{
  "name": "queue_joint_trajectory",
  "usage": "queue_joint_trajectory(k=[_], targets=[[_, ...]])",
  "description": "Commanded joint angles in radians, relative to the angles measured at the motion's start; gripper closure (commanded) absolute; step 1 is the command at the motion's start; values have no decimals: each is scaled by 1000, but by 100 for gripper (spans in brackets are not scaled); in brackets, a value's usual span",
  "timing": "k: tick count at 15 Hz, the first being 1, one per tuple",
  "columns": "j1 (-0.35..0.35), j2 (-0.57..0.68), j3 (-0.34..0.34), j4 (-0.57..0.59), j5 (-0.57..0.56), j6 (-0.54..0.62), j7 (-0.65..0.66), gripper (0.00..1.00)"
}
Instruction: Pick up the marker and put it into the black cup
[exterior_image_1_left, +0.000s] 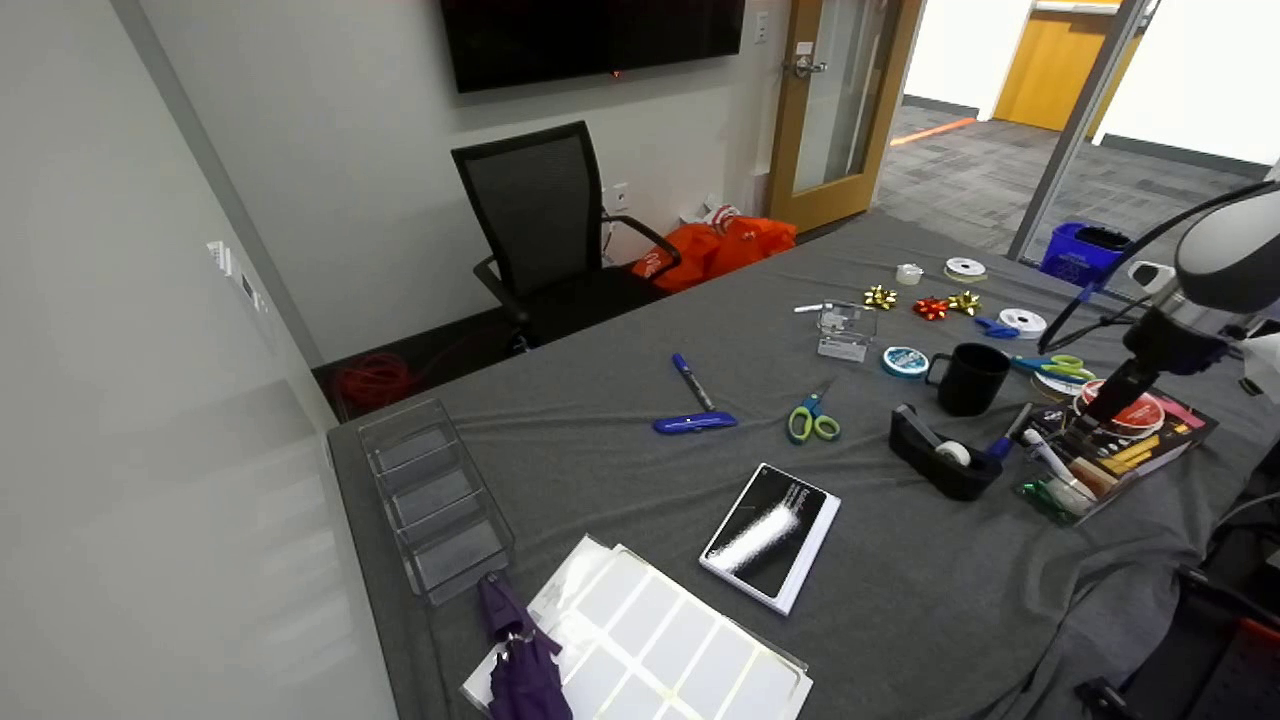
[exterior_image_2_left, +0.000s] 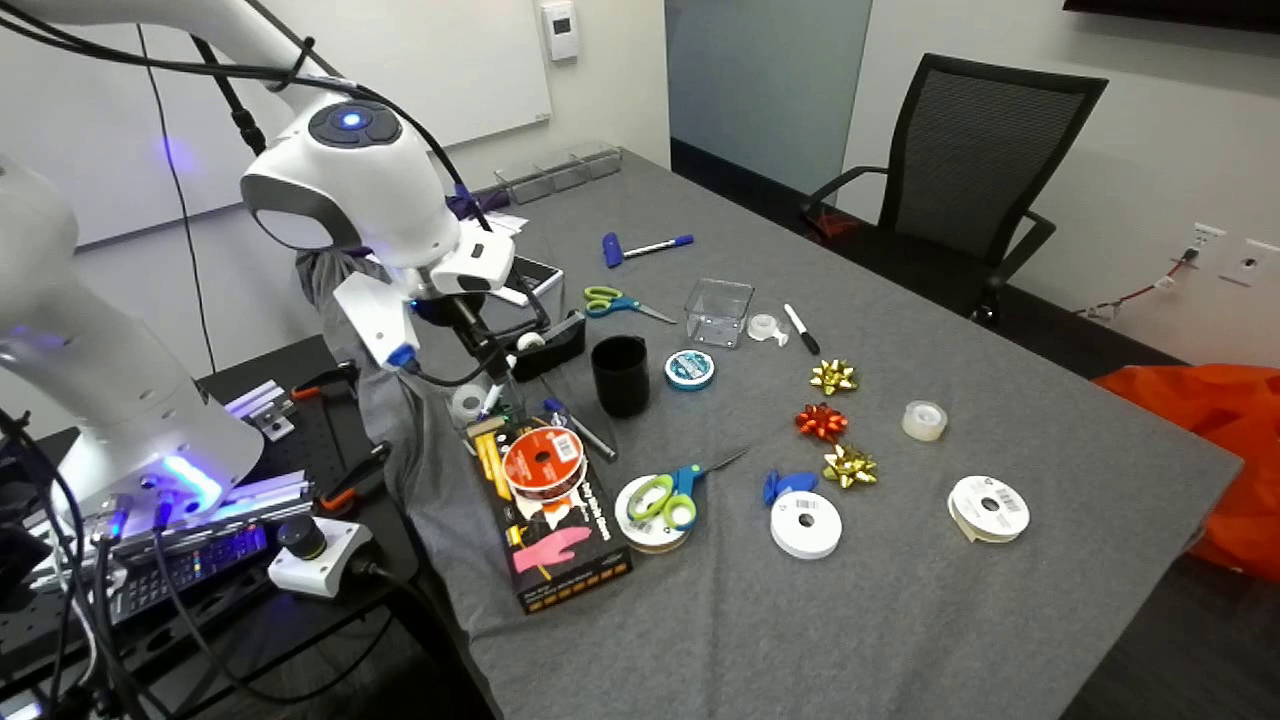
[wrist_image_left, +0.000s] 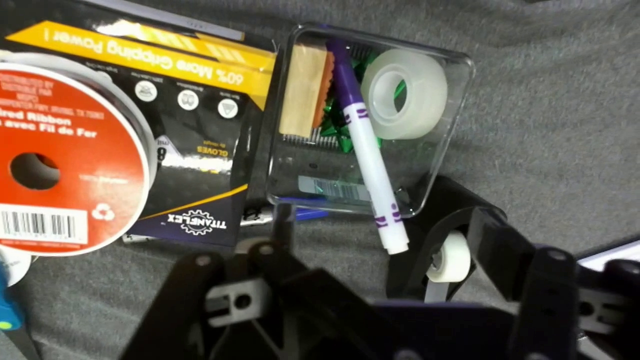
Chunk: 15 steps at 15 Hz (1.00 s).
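In the wrist view, the marker (wrist_image_left: 372, 160) leans in a clear box (wrist_image_left: 452, 120) at the upper middle, its white end poking out over the rim. The gripper (wrist_image_left: 387, 232) is at the bottom, its fingers spread wide apart. In an exterior view, the cup (exterior_image_2_left: 620, 377) stands upright near the middle, beside the tape holder (exterior_image_2_left: 562, 347).

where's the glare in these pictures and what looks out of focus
In an exterior view, a white streak of glare crosses the black-topped box; in the wrist view, the glove box shows bright reflections, the pincer looks soft, the purple-capped marker fairly sharp.
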Motion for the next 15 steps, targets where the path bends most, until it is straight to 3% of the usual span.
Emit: queue_joint_trajectory(k=[1,2,4,7,8,9,13,15], targets=[[18,67,-2,0,99,62,-105,41],[7,26,0,0,52,17,-48,24],[8,47,0,1,68,32,-68,38],[9,53,0,1,69,39,-68,41],[9,53,0,1,69,40,-68,66],[8,59,-3,8,76,36,-81,68],[22,77,-1,15,163,31,-142,95],[29,88,4,9,210,52,-174,100]])
